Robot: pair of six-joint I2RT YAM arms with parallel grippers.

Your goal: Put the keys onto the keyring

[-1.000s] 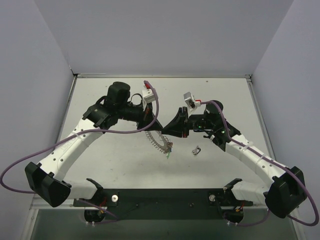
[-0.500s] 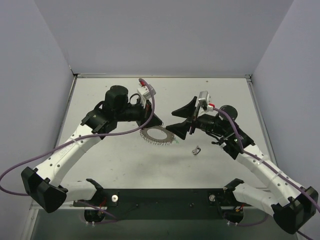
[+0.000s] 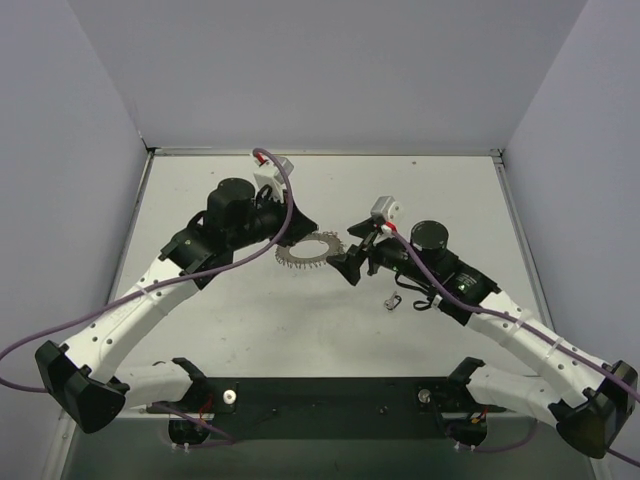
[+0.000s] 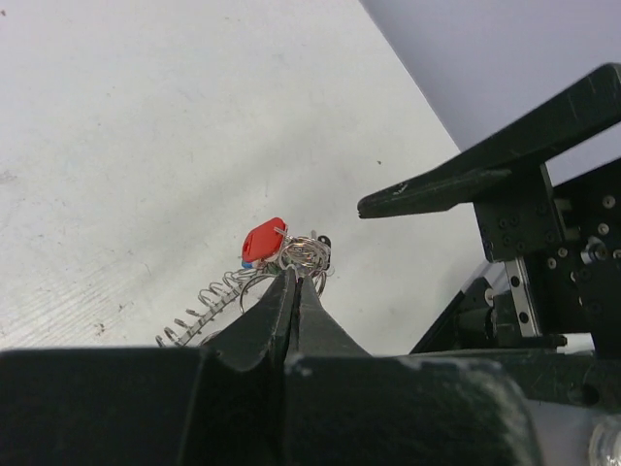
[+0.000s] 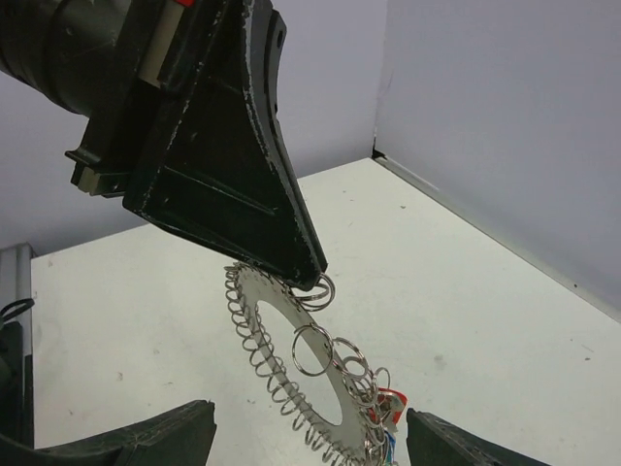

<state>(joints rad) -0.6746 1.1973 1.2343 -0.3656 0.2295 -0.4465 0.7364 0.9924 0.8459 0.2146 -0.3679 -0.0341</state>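
My left gripper is shut on the edge of the keyring, a silvery coiled loop held off the table. In the right wrist view its black jaws pinch the keyring at the top, by a small split ring. Several small rings and keys with red and blue heads hang from the loop's lower side. The left wrist view shows the red key head just past my shut left gripper. My right gripper stands open beside the loop, its fingers either side below, touching nothing.
A dark grey metal piece lies on the white table under my right forearm. Grey walls close in the table's back and sides. Both arm bases sit at the near edge.
My right gripper has opened and drawn back from the keyring. The left gripper has carried the loop toward the back.
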